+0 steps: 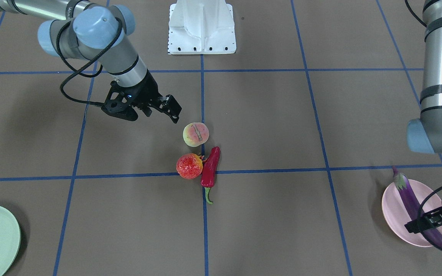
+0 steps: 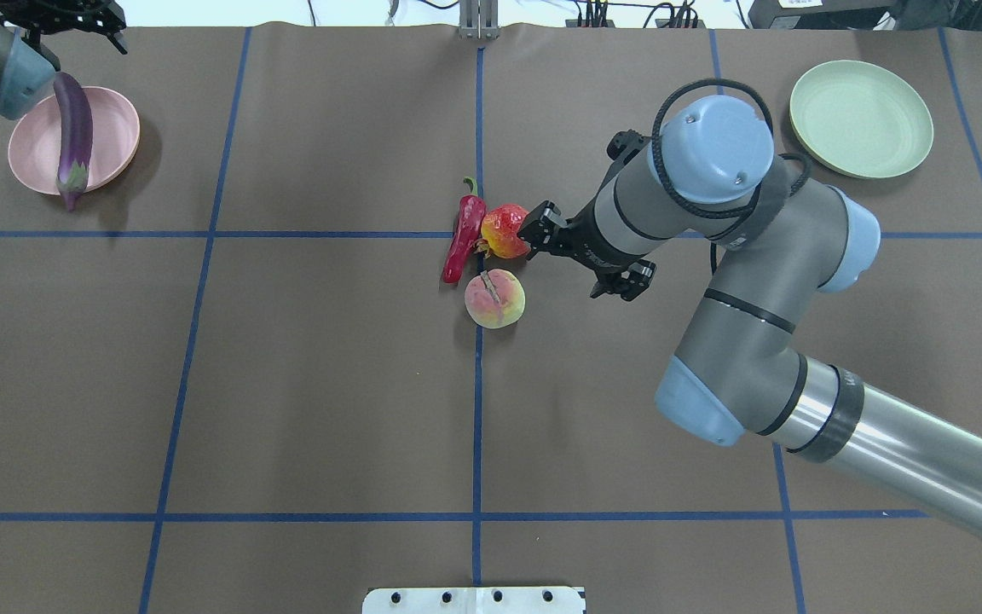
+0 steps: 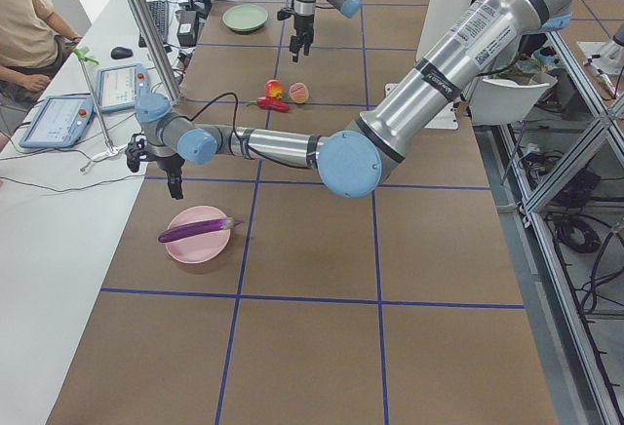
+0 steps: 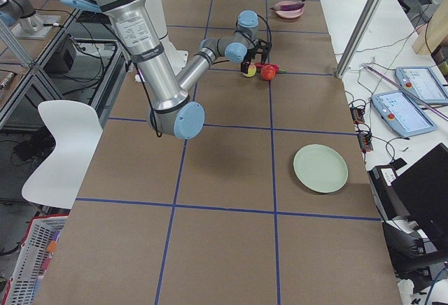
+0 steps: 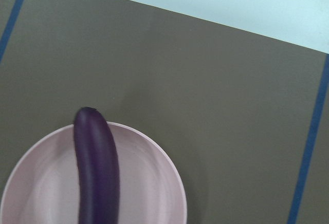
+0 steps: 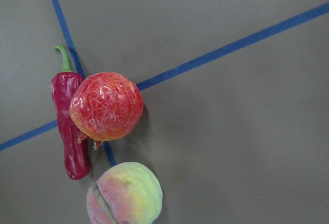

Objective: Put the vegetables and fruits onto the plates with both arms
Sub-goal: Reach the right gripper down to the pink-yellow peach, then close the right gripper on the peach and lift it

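The purple eggplant (image 1: 413,203) lies across the pink plate (image 1: 391,211) at the table's end on my left; it also shows in the left wrist view (image 5: 97,167). My left gripper (image 1: 424,224) hovers over the eggplant's blunt end, open and empty. The peach (image 1: 195,134), the pomegranate-like fruit (image 1: 189,166) and the red chili (image 1: 210,167) sit together at the table's middle, the chili touching the pomegranate. My right gripper (image 1: 162,114) is open and empty, above the table just beside the peach and the pomegranate (image 2: 504,232). The mint green plate (image 2: 862,119) stands far right, with nothing on it.
The white base block (image 1: 202,27) sits at the robot's edge of the table. Blue tape lines cross the brown table cover. An operator and tablets (image 3: 58,118) are on a side bench beyond the table's far edge.
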{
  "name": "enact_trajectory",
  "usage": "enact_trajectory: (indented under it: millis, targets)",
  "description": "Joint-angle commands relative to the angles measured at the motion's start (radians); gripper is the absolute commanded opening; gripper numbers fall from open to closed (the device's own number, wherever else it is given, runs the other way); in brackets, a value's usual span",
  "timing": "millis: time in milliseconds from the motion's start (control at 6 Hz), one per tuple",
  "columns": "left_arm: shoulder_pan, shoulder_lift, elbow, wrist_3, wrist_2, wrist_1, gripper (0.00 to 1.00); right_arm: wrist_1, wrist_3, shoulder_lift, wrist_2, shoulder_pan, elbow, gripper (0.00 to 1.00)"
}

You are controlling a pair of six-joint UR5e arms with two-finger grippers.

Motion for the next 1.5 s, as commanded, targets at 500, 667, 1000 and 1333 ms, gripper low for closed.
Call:
enact_trajectory:
  millis: [500,667,1000,1333]
  targets:
    - [0.066,0.020,-0.146,-0.220,-0.031,-0.008,1.00,-0.061,0.281,0.210,-0.160,-0.105,-0.232,0.99]
    - [0.071,0.046,-0.170,-0.220,-0.031,-0.006,1.00,-0.061,0.276,0.218,-0.172,-0.108,-0.261,0.98]
    - [0.074,0.046,-0.178,-0.254,-0.029,-0.008,1.00,-0.111,0.269,0.221,-0.174,-0.114,-0.263,0.98]
    - [0.077,0.053,-0.200,-0.263,-0.028,-0.008,1.00,-0.109,0.267,0.224,-0.174,-0.125,-0.284,0.98]
